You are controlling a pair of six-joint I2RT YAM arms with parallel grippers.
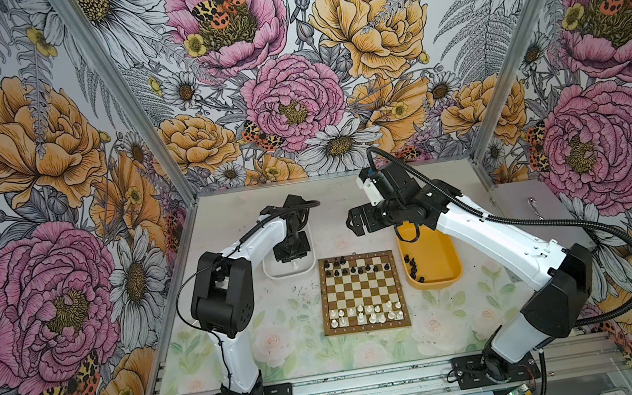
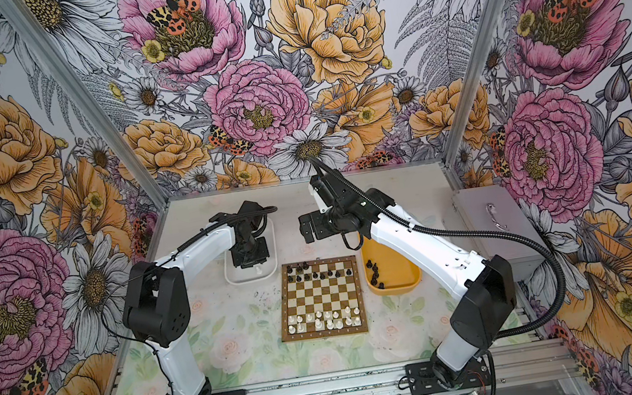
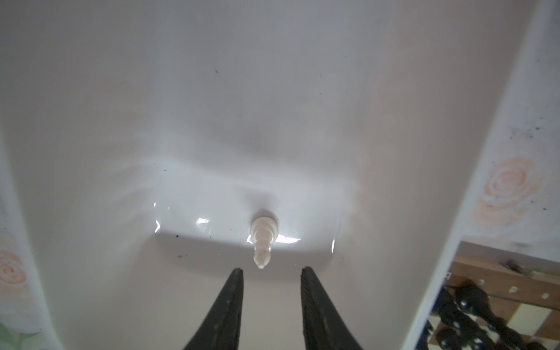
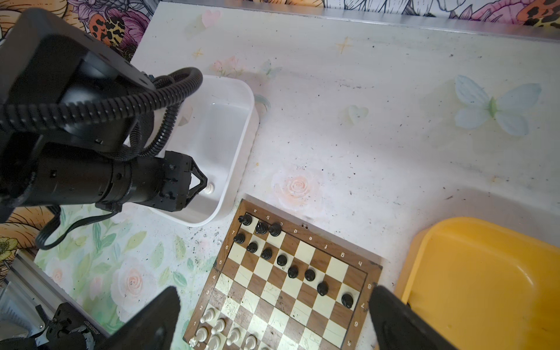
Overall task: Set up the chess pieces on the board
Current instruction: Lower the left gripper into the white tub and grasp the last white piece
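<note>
**Piece under the left hand.** One white piece point(image 3: 263, 242) is inside the white tray point(image 3: 272, 91). In the left wrist view its long axis runs in line with the fingers. The narrow top points toward the gap between the fingertips and the broad round base points away. The views do not settle whether it lies flat or leans.

**Left hand.** The left hand point(image 3: 271, 271) reaches down into the tray. Its fingers point(image 3: 233, 303) are parted and released, with nothing between them. The top of the piece sits just short of the fingertips and is not touched.

**Edges.** In a top view the piece sits close to the near wall of the white tray point(image 1: 289, 273), on the side toward the board. The tray floor beyond it is bare and glossy.

**Board.** The board point(image 1: 363, 288) lies square on the counter point(image 1: 283, 337). The white tray is just beside its far left corner and the yellow tray point(image 1: 442, 269) is just beside its right edge.
- Black pieces point(image 1: 352, 270) stand in the two far rows.
- White pieces point(image 1: 368, 313) stand in the two near rows.
- The middle rows are open squares.
- Loose black pieces point(image 1: 412, 267) lie along the yellow tray's left wall.

**Right hand.** The right hand point(image 1: 353, 222) hangs above the counter beyond the far edge of the board, between the two trays. Its fingers are spread wide and grasp nothing. It is well apart from the left hand.
</note>
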